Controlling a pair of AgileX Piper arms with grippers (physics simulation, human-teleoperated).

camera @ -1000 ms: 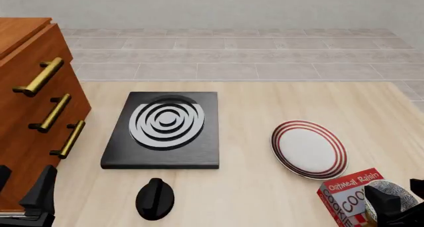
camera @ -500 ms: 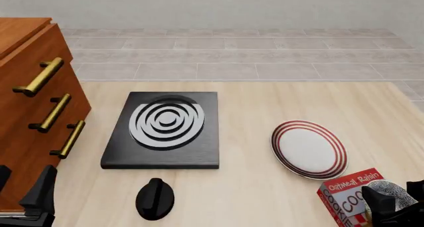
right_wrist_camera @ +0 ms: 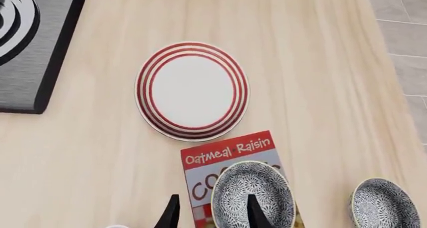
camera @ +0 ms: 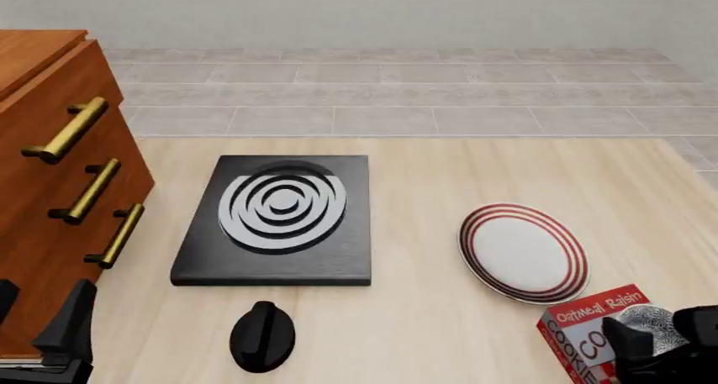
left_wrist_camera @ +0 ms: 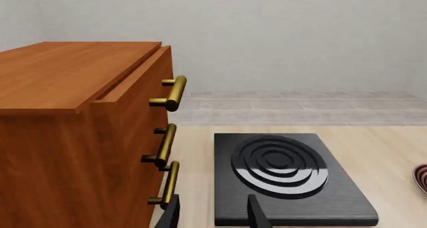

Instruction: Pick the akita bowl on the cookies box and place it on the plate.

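Two bowls show in the right wrist view. One is the akita bowl [right_wrist_camera: 253,194], which sits on top of the cookies box [right_wrist_camera: 227,155]. The other bowl [right_wrist_camera: 384,203] looks the same and sits on the tabletop [right_wrist_camera: 100,153], off to the side of the box. The box lies flat, and the plate [right_wrist_camera: 192,90] lies just beside its far end, not touching it. The right claw [right_wrist_camera: 211,211] hangs over the akita bowl. Its two dark fingers are spread apart with one side of the bowl's rim between them, and it is not squeezing anything. In the front view this claw covers part of the bowl at the near right corner of the tabletop. The left claw [left_wrist_camera: 213,213] waits low at the near left, next to the wooden drawers [left_wrist_camera: 87,138]. Its fingers are apart too and hold nothing. A black slab with grey rings [camera: 278,220] lies in the middle of the tabletop, and a black knob [camera: 262,336] sits just in front of it.
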